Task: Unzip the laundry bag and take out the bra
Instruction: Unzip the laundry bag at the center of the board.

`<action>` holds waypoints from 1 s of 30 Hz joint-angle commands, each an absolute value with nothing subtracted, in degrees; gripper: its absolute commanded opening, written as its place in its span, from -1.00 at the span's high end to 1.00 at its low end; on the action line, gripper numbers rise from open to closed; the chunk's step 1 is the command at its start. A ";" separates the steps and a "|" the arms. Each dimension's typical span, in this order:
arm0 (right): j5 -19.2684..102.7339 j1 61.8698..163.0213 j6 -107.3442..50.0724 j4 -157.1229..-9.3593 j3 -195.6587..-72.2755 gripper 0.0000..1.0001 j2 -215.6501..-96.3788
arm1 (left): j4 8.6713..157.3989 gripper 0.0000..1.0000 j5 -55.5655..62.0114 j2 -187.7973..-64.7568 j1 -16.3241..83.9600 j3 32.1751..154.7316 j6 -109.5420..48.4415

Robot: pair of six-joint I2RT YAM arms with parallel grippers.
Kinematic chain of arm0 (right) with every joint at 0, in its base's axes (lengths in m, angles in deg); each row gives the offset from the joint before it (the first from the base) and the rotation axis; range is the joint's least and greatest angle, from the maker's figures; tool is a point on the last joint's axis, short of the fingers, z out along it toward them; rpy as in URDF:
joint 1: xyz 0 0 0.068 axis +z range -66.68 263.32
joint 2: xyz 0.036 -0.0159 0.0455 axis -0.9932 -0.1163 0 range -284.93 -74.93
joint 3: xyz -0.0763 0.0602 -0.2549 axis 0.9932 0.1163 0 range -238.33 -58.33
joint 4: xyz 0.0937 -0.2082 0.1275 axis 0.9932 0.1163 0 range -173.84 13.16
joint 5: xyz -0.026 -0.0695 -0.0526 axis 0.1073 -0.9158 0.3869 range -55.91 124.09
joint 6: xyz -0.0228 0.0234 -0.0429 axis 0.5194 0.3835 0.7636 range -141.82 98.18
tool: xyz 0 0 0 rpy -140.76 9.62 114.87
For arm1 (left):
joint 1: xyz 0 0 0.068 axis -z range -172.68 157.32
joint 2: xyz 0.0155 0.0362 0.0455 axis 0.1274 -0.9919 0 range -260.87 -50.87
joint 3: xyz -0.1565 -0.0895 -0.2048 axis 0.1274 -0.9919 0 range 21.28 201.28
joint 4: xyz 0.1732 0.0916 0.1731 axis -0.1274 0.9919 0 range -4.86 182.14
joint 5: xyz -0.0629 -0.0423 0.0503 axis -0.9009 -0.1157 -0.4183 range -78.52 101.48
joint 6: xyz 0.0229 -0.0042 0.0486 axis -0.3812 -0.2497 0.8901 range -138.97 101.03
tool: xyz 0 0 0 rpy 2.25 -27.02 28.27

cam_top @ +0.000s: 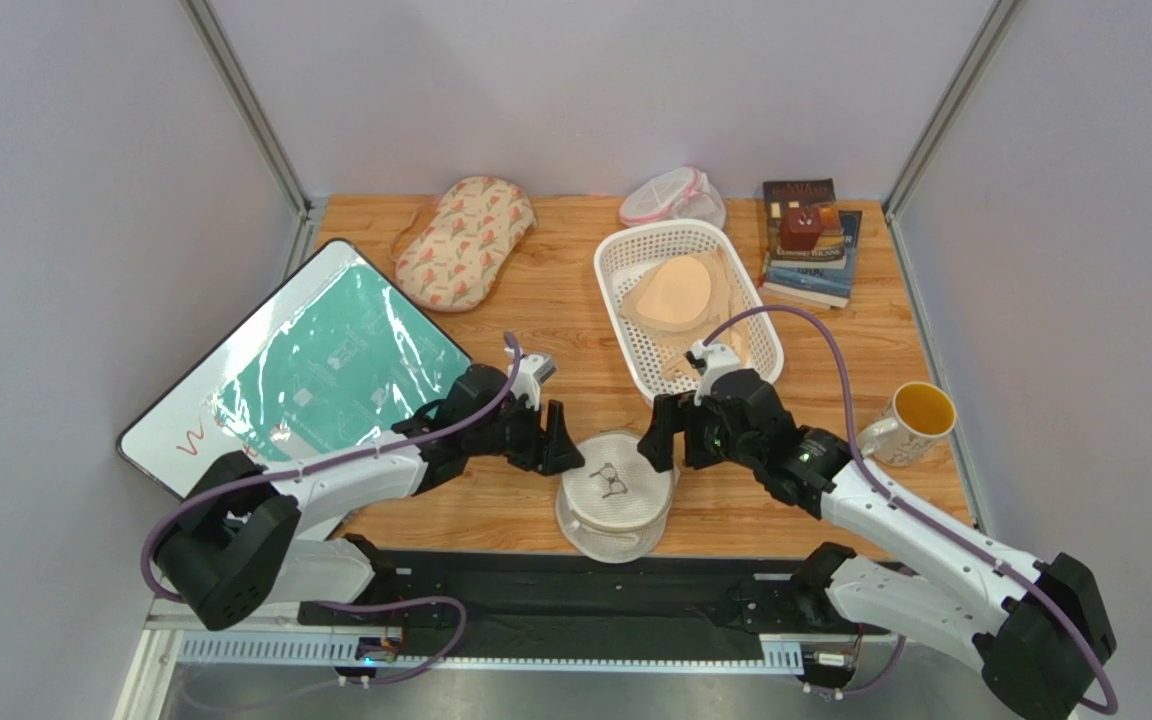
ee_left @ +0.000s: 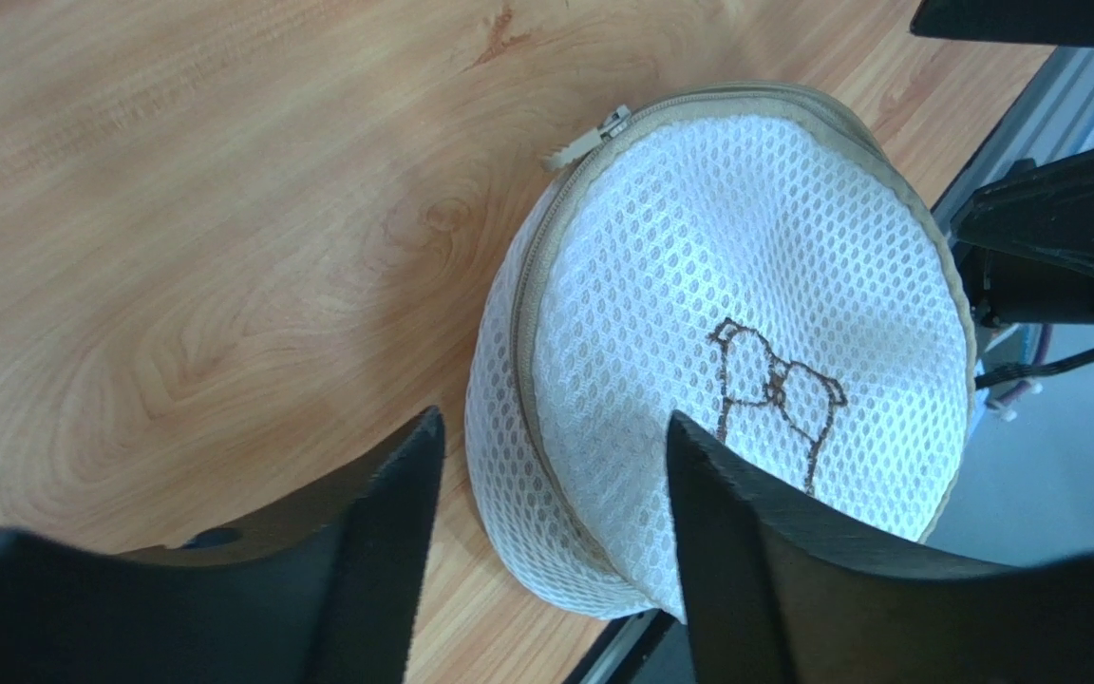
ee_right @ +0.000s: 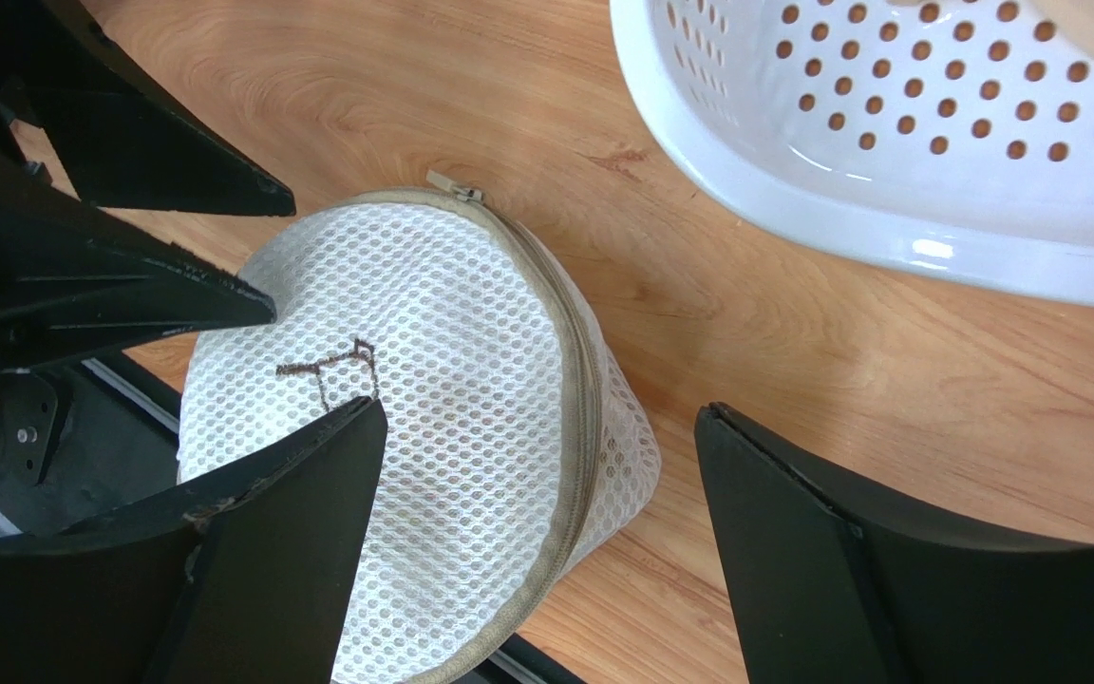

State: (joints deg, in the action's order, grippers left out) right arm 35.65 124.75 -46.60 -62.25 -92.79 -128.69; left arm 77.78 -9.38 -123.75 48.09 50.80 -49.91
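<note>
1. We see the laundry bag lying domed side up at the near edge of the tabletop, between the two arms, with its bra icon facing upward.
2. Its zip runs closed around the rim as far as we can follow it, and the zipper pull lies on the far side, sticking out over the wood.
3. The left gripper sits just beside the bag's left side. Its fingers are apart, one over bare wood and the other over the mesh, with the bag's edge between them.
4. The right gripper stands at the bag's right side. Its fingers are spread wide, holding nothing, with the bag's zipped edge between them.
5. Behind the right gripper stands a white basket with a peach-beige padded piece in it.
6. A mug stands near the tabletop's right edge, well apart from the bag.
</note>
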 commanded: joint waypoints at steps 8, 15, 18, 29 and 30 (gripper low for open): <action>41.12 122.96 -45.46 -66.26 -91.47 -0.71 -126.88 | 69.32 -0.06 -15.85 -124.17 47.92 51.34 -54.21; 42.18 122.87 -45.29 -66.08 -91.91 -0.71 -125.47 | 71.07 -0.21 -15.06 -124.52 47.84 51.34 -54.13; 42.27 122.87 -45.29 -66.08 -91.91 -0.71 -124.59 | 72.13 -0.26 -14.79 -125.93 48.01 51.78 -54.13; 42.88 122.87 -44.41 -65.99 -91.73 -0.70 -123.89 | 67.74 0.51 -16.46 -124.88 49.42 50.99 -54.83; 43.23 122.87 -44.06 -66.08 -91.99 -0.70 -123.89 | 67.74 0.86 -16.29 -124.09 49.51 50.56 -54.22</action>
